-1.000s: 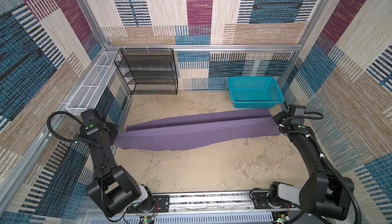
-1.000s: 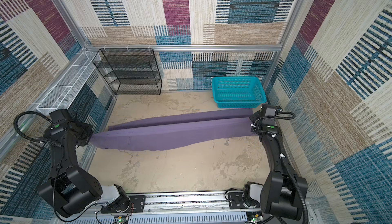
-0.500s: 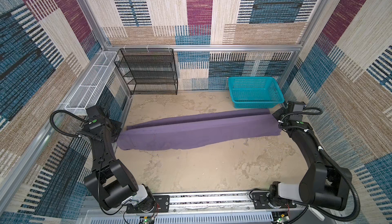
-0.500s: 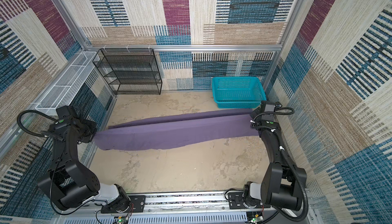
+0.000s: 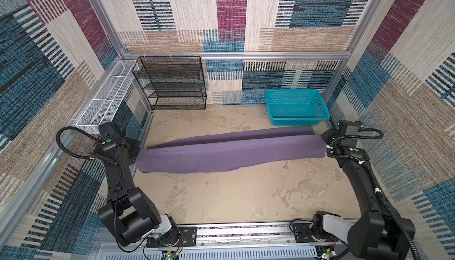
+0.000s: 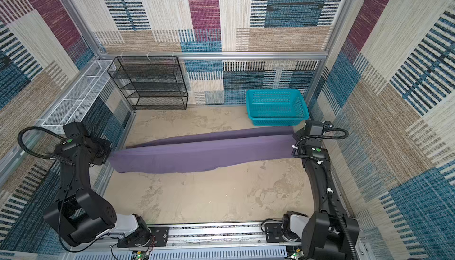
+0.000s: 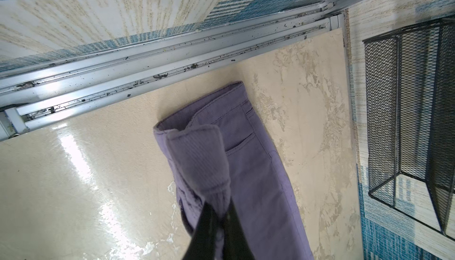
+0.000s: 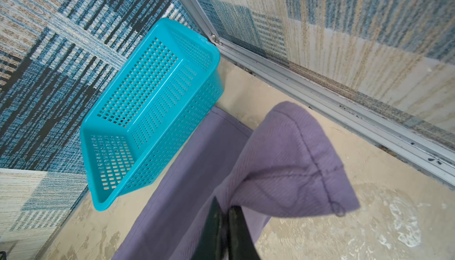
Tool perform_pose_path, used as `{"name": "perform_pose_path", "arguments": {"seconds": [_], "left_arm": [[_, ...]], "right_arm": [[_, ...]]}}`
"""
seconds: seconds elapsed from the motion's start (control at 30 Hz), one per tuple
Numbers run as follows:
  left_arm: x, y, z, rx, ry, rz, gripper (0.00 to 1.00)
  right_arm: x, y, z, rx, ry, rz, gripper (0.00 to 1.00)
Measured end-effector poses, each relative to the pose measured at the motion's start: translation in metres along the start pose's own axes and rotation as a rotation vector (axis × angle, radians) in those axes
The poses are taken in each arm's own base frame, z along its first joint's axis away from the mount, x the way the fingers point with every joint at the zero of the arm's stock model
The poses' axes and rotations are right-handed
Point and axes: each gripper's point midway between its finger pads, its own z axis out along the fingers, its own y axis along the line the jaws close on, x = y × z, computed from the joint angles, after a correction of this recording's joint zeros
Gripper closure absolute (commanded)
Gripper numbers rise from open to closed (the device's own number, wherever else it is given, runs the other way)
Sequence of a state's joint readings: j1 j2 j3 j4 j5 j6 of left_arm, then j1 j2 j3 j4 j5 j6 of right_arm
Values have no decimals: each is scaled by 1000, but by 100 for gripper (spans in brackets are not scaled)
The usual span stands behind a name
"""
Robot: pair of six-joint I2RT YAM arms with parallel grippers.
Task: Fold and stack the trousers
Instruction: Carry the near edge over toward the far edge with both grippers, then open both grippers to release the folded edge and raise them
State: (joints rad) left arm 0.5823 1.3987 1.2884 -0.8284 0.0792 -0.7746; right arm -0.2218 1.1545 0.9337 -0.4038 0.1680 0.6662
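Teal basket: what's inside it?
Nothing shows inside the teal basket, only its holey floor and walls. In both top views its near wall covers a strip of that floor.

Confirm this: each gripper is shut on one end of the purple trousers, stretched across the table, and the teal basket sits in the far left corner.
Wrong corner: both top views show the teal basket in the far right corner. The rest stands: the left gripper and right gripper are each shut on one end of the trousers, stretched across the table.
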Motion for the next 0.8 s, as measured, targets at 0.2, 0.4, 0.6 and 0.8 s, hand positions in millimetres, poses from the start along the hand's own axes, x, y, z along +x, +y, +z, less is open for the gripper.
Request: {"name": "perform_pose_path", "arguments": {"seconds": [0.2,0.4,0.6,0.8], "left_arm": [[-2,0,5,-19,2,0,100],[-1,1,25,-50,26,-5,100],[-4,-13,38,-47,13,21,100],[4,-24,64,-82,7,78,100]], "right_arm": [[24,-12,31,64,82,-4,92],[62,-22,79,112,205,7,92],[67,-9,109,88,230,10,91],[76,-6,130,97,244,5,88]]}}
